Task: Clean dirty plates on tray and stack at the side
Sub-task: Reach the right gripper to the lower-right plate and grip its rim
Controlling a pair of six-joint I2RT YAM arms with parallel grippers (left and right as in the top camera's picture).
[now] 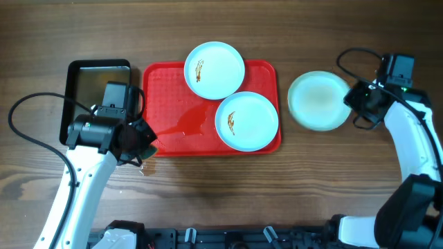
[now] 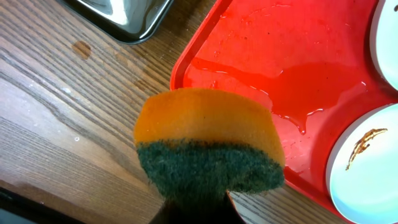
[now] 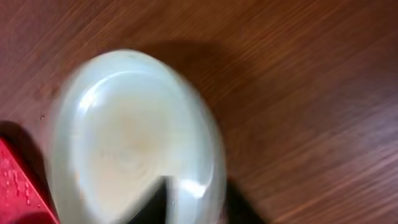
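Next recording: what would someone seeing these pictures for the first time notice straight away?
The red tray mid-table bears two plates, each with a brown smear, and a puddle toward its left. The left gripper holds an orange-and-green sponge by the tray's near-left corner. Right of the tray, the right gripper is at a third, blurred plate's rim.

In the right wrist view everything is softened by blur; the plate [image 3: 130, 137] runs off the bottom edge, and we cannot tell whether the right end effector [image 3: 196, 202] grips its rim. In the left wrist view the sponge [image 2: 208, 146] hides nearly all of the left end effector [image 2: 198, 208], and the edges cut the pan [image 2: 124, 18], the tray [image 2: 249, 37], a stained plate [image 2: 367, 168] and another plate [image 2: 387, 31]
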